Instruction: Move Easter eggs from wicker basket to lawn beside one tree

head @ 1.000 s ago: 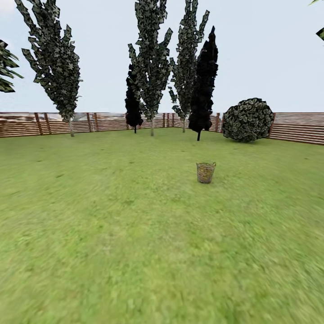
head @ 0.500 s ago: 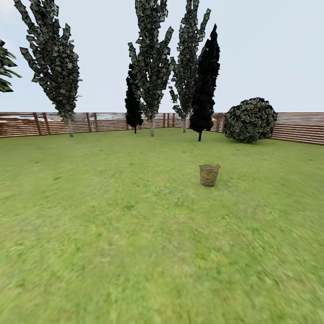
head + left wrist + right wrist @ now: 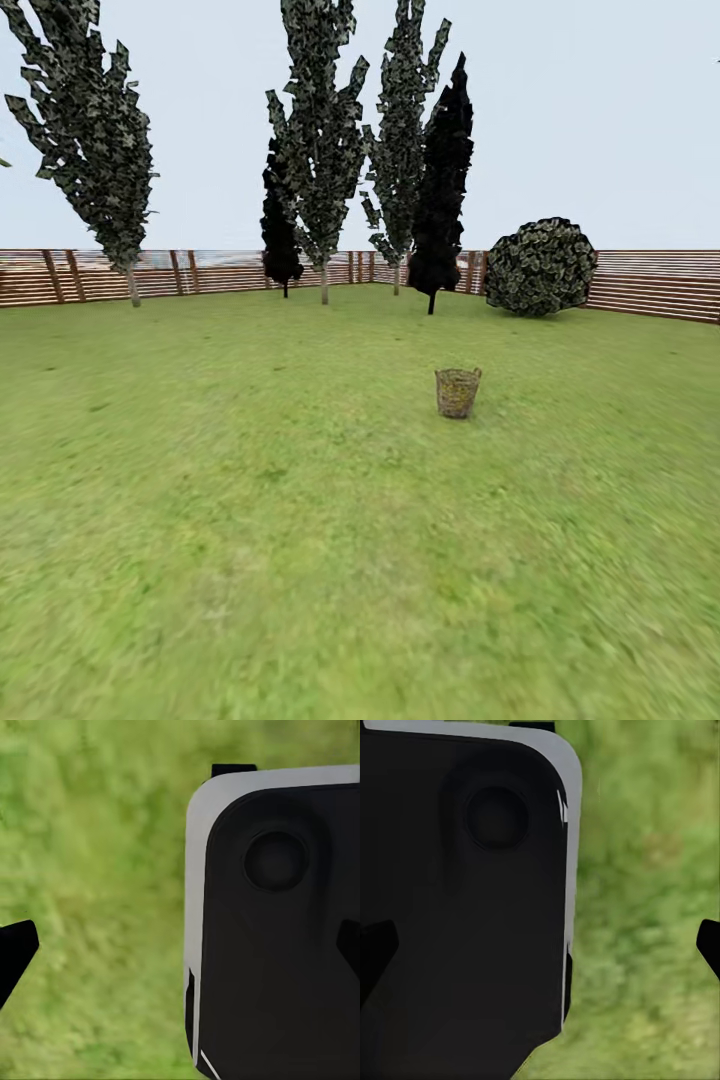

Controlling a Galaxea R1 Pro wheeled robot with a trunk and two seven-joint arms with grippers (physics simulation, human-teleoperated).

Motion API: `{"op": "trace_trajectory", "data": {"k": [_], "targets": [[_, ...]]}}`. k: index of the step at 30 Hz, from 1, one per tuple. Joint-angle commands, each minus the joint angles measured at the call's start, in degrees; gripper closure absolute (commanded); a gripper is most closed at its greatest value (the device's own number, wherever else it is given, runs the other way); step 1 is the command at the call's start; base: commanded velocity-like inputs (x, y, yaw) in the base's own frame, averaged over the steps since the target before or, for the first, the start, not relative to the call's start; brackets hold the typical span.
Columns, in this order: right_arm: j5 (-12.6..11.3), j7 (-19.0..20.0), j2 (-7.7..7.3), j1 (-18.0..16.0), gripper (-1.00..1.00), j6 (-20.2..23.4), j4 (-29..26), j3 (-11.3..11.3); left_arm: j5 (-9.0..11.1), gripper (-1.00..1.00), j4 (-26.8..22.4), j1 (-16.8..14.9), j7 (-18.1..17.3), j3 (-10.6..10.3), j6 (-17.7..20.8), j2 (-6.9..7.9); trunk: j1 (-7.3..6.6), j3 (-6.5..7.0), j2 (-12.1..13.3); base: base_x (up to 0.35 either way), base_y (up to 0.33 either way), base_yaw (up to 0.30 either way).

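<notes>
Approaching wicker basket (image 3: 458, 392) | view panned and scene shifted since a second before, camera motion | basket stood upright on lawn (image 3: 250, 520), well ahead, short of bush (image 3: 541, 267) | eggs unseen | both fingers' state: cannot tell

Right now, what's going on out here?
Nothing is being handled. The head view faces the wicker basket, which stands upright on the lawn some way ahead, with narrow trees, a round bush and the slatted fence behind it. No eggs can be made out from here. Both wrist views look down at grass past the robot's dark body.
</notes>
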Motion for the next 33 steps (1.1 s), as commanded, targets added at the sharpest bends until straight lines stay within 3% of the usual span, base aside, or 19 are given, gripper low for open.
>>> {"op": "trace_trajectory", "data": {"k": [1,20,25,28,32,33], "targets": [[0.0,0.2,-0.01,-0.1,-1.00,0.1,0.1,0.0,0.0,-1.00,-0.1,0.0,0.0,0.0,0.0,0.00,0.04,-0.05,0.0,0.339,0.094,-0.005],[0.1,0.2,-0.02,-0.1,-1.00,0.1,0.1,0.0,0.0,-1.00,-0.1,0.0,0.0,0.0,0.0,0.00,0.04,-0.05,0.0,0.340,0.027,-0.001],[0.7,0.2,-0.74,-0.1,-1.00,0.1,-0.8,0.1,0.0,-1.00,-0.1,0.0,0.0,0.0,0.0,0.00,0.04,-0.05,0.0,0.340,0.000,0.000],[0.1,0.2,-1.41,-0.1,-1.00,0.1,-4.8,-0.5,0.1,-1.00,-0.9,0.0,0.0,0.1,0.0,0.00,0.04,-0.05,0.0,0.340,0.000,0.000],[-0.5,0.1,-2.78,-0.1,-1.00,-1.3,-21.1,-0.7,0.2,-1.00,-4.1,0.0,-0.1,0.1,0.3,0.01,0.04,-0.05,0.0,0.341,0.011,-0.078],[-0.5,0.1,-3.12,-0.1,-1.00,-1.4,-22.0,-0.8,0.2,-1.00,-4.4,0.0,-0.1,0.1,0.3,0.01,0.04,-0.05,0.0,0.341,0.065,-0.164]]}}
